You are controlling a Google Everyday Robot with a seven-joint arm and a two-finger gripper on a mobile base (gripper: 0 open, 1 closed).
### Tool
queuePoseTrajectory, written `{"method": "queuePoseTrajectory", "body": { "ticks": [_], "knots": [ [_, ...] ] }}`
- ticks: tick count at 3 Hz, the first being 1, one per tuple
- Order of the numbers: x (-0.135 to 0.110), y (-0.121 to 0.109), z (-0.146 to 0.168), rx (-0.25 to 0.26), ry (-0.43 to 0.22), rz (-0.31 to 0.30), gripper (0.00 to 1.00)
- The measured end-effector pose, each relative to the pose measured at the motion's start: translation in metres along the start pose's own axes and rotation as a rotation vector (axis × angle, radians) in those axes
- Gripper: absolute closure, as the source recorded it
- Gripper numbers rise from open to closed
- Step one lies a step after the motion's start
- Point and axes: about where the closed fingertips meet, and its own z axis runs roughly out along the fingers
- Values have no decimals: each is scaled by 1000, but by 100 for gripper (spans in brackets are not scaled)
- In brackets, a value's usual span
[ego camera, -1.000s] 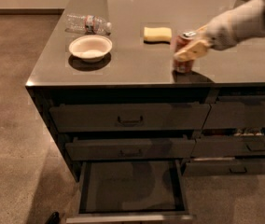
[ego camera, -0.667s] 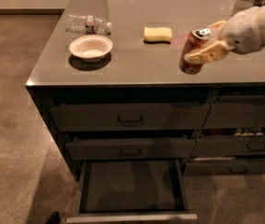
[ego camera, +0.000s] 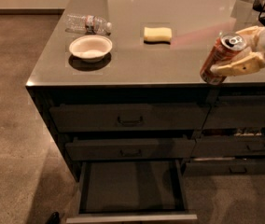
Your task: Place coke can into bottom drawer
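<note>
The coke can [ego camera: 220,57], red-brown with a silver top and pull tab, is held tilted in the air above the counter's front edge at the right. My gripper [ego camera: 237,55] reaches in from the right and is shut on the can, one pale finger [ego camera: 239,67] across its front. The bottom drawer [ego camera: 131,186] is pulled open below at the centre, with a dark flat floor and a pale front rim [ego camera: 131,217]. The can is up and to the right of the drawer.
On the grey counter [ego camera: 137,59] stand a white bowl [ego camera: 91,48], a clear water bottle [ego camera: 87,24] lying on its side and a yellow sponge [ego camera: 157,33]. Closed drawers with bar handles [ego camera: 130,120] sit above the open one. More drawers are at the right.
My gripper has lifted the can off the counter and carried it toward the front edge, to the right in view. The can is now tilted.
</note>
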Motion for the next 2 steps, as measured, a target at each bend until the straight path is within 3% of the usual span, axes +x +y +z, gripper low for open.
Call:
{"method": "queuePoseTrajectory", "body": {
  "ticks": [1, 2],
  "knots": [
    [29, 20, 21, -26, -11, 29, 100],
    [128, 82, 63, -133, 3, 64, 100]
  ]
}}
